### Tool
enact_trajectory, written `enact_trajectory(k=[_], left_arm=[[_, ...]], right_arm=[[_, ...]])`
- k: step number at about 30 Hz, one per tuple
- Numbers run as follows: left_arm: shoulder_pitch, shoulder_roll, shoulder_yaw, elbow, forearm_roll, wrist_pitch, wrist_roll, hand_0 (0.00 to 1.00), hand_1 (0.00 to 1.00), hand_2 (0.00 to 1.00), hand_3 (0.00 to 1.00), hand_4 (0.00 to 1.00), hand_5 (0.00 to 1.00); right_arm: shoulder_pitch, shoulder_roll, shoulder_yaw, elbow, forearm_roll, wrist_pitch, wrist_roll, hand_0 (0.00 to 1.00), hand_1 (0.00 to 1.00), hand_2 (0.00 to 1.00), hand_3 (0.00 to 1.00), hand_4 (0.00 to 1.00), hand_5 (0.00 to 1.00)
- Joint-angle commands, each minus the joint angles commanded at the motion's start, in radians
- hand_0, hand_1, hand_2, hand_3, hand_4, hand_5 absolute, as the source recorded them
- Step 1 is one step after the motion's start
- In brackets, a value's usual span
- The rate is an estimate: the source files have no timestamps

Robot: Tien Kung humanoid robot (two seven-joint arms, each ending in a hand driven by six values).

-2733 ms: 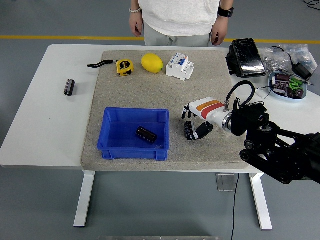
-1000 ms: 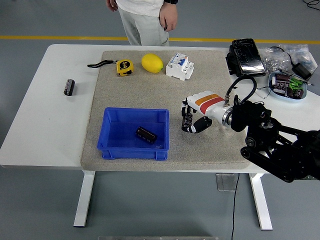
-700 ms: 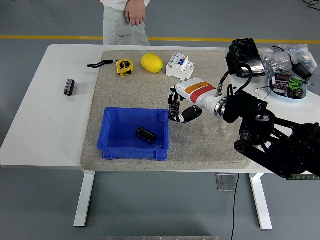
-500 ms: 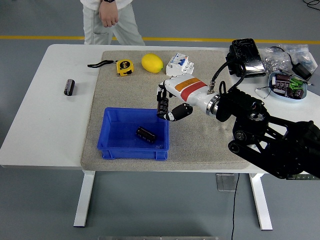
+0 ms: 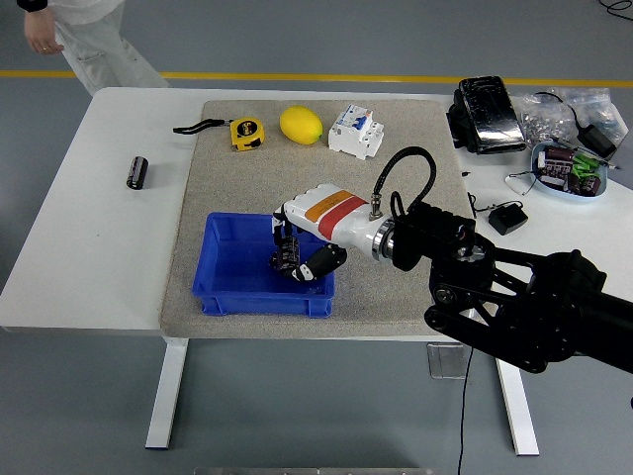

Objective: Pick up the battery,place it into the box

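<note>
Over the blue box (image 5: 229,280) the right hand (image 5: 305,237) is reached in from the right, its fingers (image 5: 287,244) curled around a dark battery (image 5: 288,253) that is held above the box's inner floor at its right side. A second battery lies beneath the hand, partly covered. The box is set on a grey mat (image 5: 247,178) near the mat's front edge. Along the mat's far edge a yellow tape measure (image 5: 245,132), a lemon (image 5: 301,125) and a white circuit breaker (image 5: 356,132) are lined up, all well apart from the box. A further dark battery (image 5: 136,171) is laid on the bare white desk (image 5: 99,228) left of the mat. At the desk's right end a black device (image 5: 487,112), a small black adapter (image 5: 507,218) and a tray of small parts (image 5: 568,166) are gathered, behind the black arm. A person (image 5: 69,40) is seen at the upper left corner, away from the desk.
</note>
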State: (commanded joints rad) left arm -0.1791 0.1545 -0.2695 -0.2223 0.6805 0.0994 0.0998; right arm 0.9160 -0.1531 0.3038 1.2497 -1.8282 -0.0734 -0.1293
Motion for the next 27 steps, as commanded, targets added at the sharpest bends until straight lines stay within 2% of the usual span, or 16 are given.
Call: enact_trajectory(k=[1,16,25,27], left_arm=[[0.0,0.0,0.0,0.0,0.0,0.0,0.0,0.804,0.787,0.82,0.669,0.688,0.545],[0.006,-0.003,-0.007,0.001,0.008,-0.002,0.002,0.803,0.788,0.821,0.669,0.688,0.546],[0.009,-0.003,-0.016,0.001,0.02,-0.002,0.005,0.81,0.789,0.822,0.668,0.688,0.547],[0.011,-0.003,-0.02,0.001,0.027,-0.003,0.006,0.813,0.789,0.822,0.669,0.688,0.546]], right_arm=[[0.0,-0.001,0.001,-0.001,0.0,0.004,-0.001,0.629,0.667,0.755,0.777,0.997,0.283],[-0.012,-0.02,0.027,-0.005,-0.009,-0.004,-0.011,0.642,0.689,0.784,0.794,0.998,0.291],[-0.031,-0.057,0.094,0.029,-0.02,-0.045,-0.013,0.649,0.694,0.785,0.794,0.998,0.297],[-0.04,-0.07,0.114,0.043,-0.024,-0.065,-0.016,0.65,0.692,0.785,0.794,0.998,0.326]])
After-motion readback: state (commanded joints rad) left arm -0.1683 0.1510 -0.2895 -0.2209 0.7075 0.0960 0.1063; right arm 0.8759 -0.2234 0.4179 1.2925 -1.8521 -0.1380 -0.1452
